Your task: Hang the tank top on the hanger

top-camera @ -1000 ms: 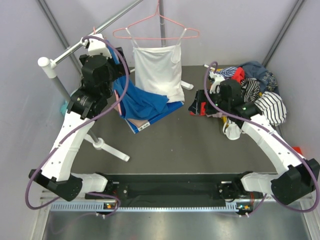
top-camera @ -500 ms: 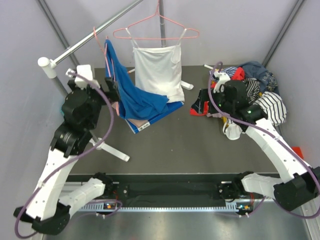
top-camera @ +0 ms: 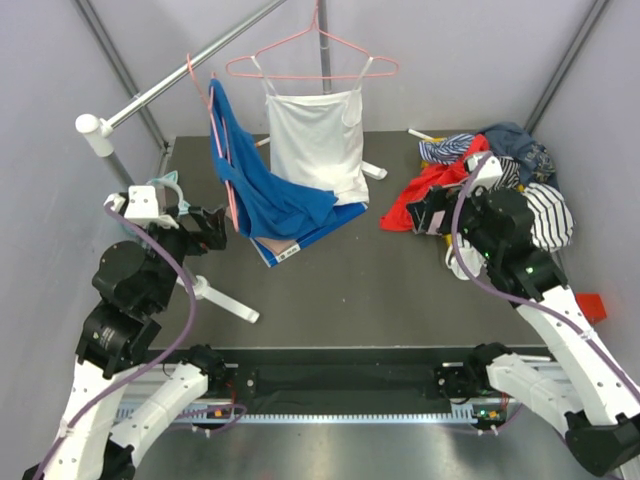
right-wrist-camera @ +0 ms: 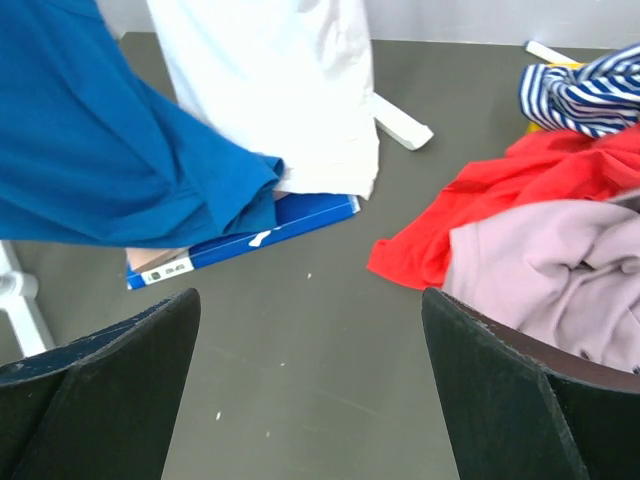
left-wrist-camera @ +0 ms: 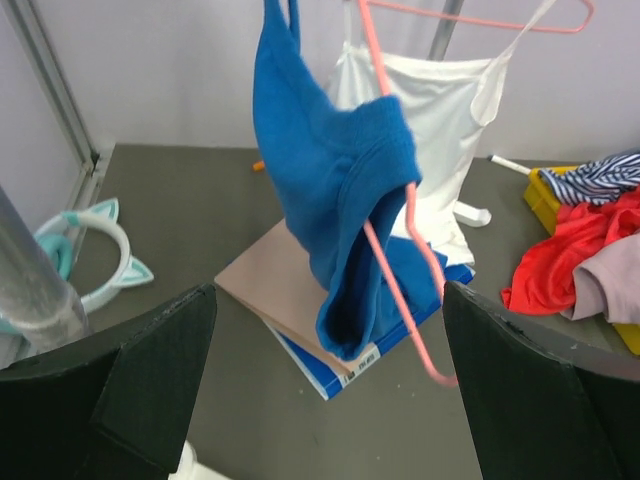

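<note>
The royal-blue tank top (top-camera: 250, 185) hangs on a thin pink wire hanger (top-camera: 230, 185), whose hook is over the slanted rail (top-camera: 170, 85). The top's lower part drapes to the right over a blue book (top-camera: 300, 238). In the left wrist view the tank top (left-wrist-camera: 330, 180) hangs bunched along the hanger (left-wrist-camera: 395, 230), ahead of the fingers. My left gripper (top-camera: 205, 228) is open and empty, below and left of the top. My right gripper (top-camera: 418, 210) is open and empty, right of the top (right-wrist-camera: 100, 150).
A white camisole (top-camera: 318, 140) hangs on a second pink hanger (top-camera: 310, 65) behind. A red garment (top-camera: 425, 190) and a pile of clothes (top-camera: 515, 170) lie at the right. The rack's white foot (top-camera: 220, 298) and a teal headband (top-camera: 172, 185) are at the left.
My left gripper has let go of the hanger at the rail and drawn back toward the near edge. The top now hangs free. My right arm has risen.
</note>
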Motion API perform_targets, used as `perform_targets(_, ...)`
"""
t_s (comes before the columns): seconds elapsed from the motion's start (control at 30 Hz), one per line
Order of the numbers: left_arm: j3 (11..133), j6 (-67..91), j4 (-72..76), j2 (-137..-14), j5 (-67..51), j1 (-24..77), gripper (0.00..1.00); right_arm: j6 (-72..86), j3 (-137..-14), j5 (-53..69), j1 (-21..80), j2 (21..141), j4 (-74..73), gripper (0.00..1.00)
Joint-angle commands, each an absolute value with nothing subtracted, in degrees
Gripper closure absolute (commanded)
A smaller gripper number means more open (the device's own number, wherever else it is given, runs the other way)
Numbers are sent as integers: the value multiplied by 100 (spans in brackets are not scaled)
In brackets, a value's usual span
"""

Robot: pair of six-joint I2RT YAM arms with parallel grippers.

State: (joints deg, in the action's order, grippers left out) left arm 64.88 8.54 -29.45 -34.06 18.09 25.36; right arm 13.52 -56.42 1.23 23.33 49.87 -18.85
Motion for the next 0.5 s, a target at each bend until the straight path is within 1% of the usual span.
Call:
perform_targets(0.0, 6416, 1441, -3681, -3331, 2179, 2522, 1, 1336, -5301, -316, 2268, 4553, -1415, 9)
perform_targets(0.2, 6372, 1494, -3849, -3234, 2188, 2522, 1, 1380, -4905, -431, 2267, 4193, -1380, 9)
perform_targets(0.47, 6451, 1222, -3955, -3243, 1978, 2522, 1, 1441, -4755, -562, 2267, 4131, -1310, 9)
